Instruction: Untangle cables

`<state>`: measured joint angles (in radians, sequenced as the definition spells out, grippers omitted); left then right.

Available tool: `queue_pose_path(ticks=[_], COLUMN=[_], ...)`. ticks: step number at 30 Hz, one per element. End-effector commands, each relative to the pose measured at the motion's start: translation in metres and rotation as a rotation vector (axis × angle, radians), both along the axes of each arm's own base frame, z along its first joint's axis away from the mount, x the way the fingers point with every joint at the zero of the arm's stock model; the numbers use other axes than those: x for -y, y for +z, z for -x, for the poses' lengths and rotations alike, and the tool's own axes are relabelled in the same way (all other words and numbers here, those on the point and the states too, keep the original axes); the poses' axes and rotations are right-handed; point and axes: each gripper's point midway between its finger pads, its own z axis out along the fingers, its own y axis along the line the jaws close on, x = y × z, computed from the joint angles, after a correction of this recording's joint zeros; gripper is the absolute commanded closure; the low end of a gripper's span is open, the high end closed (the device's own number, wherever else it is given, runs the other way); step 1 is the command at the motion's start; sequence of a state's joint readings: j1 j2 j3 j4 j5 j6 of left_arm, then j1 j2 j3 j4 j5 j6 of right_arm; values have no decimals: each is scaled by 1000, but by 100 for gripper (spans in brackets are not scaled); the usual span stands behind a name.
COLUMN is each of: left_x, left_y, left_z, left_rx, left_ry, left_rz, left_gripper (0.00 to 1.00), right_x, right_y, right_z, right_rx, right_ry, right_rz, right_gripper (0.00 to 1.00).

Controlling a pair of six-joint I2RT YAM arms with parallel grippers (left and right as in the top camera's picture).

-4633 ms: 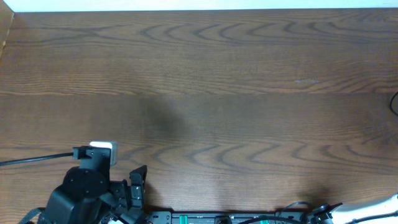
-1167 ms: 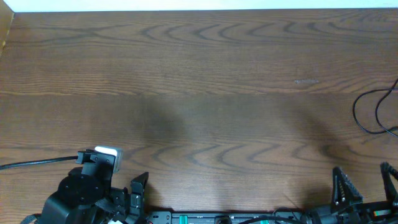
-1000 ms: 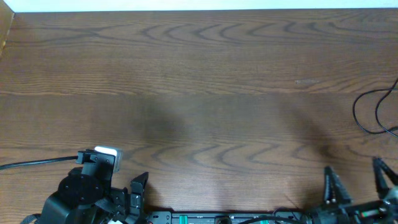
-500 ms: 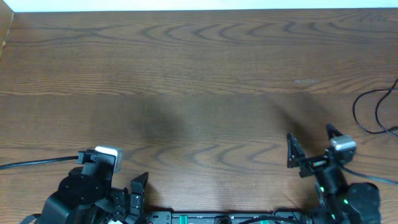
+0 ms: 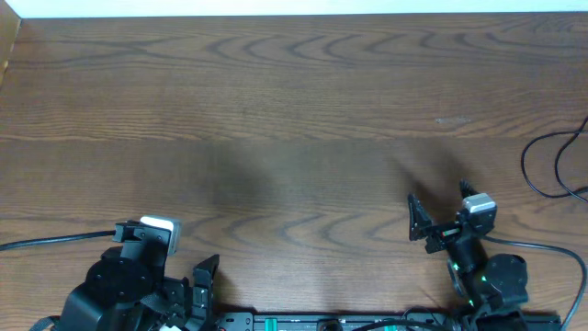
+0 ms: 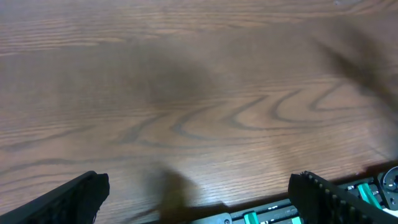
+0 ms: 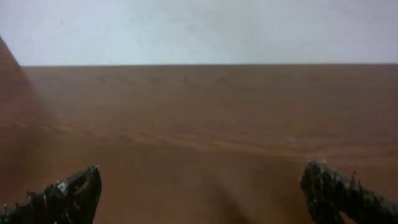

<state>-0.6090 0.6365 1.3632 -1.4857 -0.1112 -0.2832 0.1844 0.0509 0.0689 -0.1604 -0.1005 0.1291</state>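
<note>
A thin black cord [image 5: 544, 167] loops in from the table's right edge; I cannot tell whether it is one of the cables or an arm's lead. No white cable is in view. My right gripper [image 5: 439, 199] stands open over bare wood at the lower right, left of that loop, with nothing between its fingers [image 7: 73, 191]. At the bottom left my left gripper [image 6: 199, 185] is also open and empty, close to the front edge. Both wrist views show only bare tabletop between the jaws.
The wooden table [image 5: 294, 110] runs to a pale back edge. A thicker black lead [image 5: 46, 240] goes from the left arm to the left edge. Another lead [image 5: 551, 246] trails right from the right arm. A black rail with green parts [image 5: 303, 322] lines the front edge.
The right arm has risen from the bottom right corner and swung left and forward over the table, jaws opening. The left arm has not moved, but the cord loop has moved further in from the right edge.
</note>
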Motion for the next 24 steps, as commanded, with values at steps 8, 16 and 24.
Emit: queue_pose_path(ticks=[8, 16, 24], left_x=[-3, -3, -2], left_y=[0, 0, 2], left_z=[0, 0, -2], left_rx=[10, 11, 20], left_ry=[1, 1, 1], left_rz=[-18, -19, -12], left_gripper=[2, 2, 2], right_x=[18, 18, 18], right_y=[-21, -22, -22], right_z=[-6, -6, -6], right_rx=[-60, -65, -64], right_ry=[-109, -108, -108], right_rz=[34, 35, 35], right_gripper=[1, 1, 1])
